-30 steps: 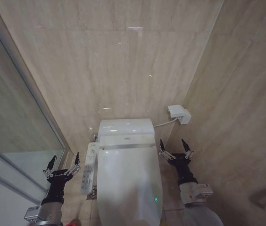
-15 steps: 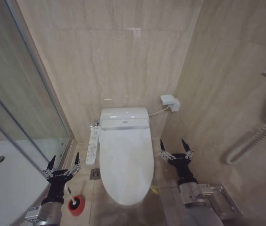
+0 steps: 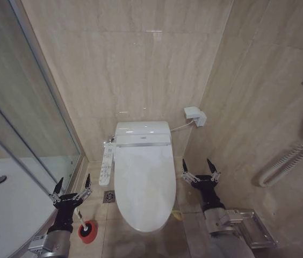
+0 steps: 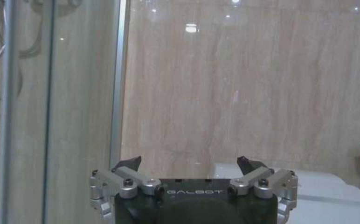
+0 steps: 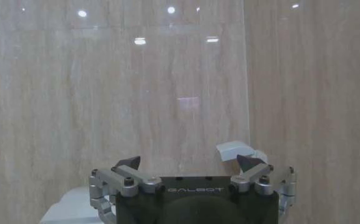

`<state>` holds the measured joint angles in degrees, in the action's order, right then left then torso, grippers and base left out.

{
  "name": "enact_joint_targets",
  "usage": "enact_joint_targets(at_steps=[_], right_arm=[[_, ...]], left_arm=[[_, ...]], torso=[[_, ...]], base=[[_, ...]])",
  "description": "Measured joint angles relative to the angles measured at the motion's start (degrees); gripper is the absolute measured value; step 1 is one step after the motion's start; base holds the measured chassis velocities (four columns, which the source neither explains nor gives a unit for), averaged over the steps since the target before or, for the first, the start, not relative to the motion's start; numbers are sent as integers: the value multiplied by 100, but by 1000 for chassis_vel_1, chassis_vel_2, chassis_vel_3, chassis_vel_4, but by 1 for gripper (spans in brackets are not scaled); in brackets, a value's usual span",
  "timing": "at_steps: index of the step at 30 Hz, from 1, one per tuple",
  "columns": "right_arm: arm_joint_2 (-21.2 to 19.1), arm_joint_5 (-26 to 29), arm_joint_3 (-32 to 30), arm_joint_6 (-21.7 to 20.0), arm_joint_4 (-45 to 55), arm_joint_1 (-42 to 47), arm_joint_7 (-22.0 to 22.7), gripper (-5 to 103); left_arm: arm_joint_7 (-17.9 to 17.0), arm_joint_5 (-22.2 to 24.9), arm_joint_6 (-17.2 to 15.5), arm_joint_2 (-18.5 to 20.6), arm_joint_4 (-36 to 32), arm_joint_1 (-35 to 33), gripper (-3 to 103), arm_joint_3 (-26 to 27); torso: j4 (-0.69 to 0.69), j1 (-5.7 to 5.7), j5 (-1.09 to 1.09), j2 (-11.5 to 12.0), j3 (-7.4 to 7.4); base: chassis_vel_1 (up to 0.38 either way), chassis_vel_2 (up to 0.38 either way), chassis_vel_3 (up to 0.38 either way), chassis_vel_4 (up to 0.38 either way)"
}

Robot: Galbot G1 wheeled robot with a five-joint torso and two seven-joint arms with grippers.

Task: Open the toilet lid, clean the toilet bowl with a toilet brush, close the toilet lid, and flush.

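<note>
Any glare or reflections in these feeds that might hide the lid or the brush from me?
Head view: ceiling-light glints on the wall tiles and a soft sheen on the toilet lid, its outline clear; the toilet brush sits unglared beside the left gripper. Left wrist view: shower glass mirrors the hose. Right wrist view: bright spots on the tiles above the right gripper.

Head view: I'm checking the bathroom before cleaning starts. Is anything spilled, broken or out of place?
Nothing stands out. The toilet lid is shut and sits straight, the toilet brush stands in its red holder on the floor to the toilet's left, and both pincers, left and right, are open and empty.
</note>
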<state>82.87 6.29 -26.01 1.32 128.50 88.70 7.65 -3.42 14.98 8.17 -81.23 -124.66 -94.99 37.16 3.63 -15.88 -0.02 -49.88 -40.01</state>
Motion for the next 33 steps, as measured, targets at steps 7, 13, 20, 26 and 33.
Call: enact_joint_targets(at_steps=[7, 13, 20, 26, 33], right_arm=[[0, 0, 0, 0, 0, 7, 0, 100], [0, 0, 0, 0, 0, 2, 0, 100], [0, 0, 0, 0, 0, 0, 0, 100], [0, 0, 0, 0, 0, 1, 0, 100], [0, 0, 0, 0, 0, 6, 1, 100]], left_arm=[[0, 0, 0, -1, 0, -6, 100, 0], [0, 0, 0, -1, 0, 1, 100, 0], [0, 0, 0, -1, 0, 0, 100, 0], [0, 0, 0, -1, 0, 0, 100, 0], [0, 0, 0, -1, 0, -3, 100, 0]], torso=[[0, 10, 1, -5, 4], [0, 0, 0, -2, 0], [1, -2, 0, -1, 0], [0, 3, 1, -1, 1], [1, 8, -1, -4, 3]], base=[[124, -152, -135, 146], [-3, 4, 0, -10], [-18, 21, 26, -20], [107, -109, -100, 116], [185, -167, -187, 169]])
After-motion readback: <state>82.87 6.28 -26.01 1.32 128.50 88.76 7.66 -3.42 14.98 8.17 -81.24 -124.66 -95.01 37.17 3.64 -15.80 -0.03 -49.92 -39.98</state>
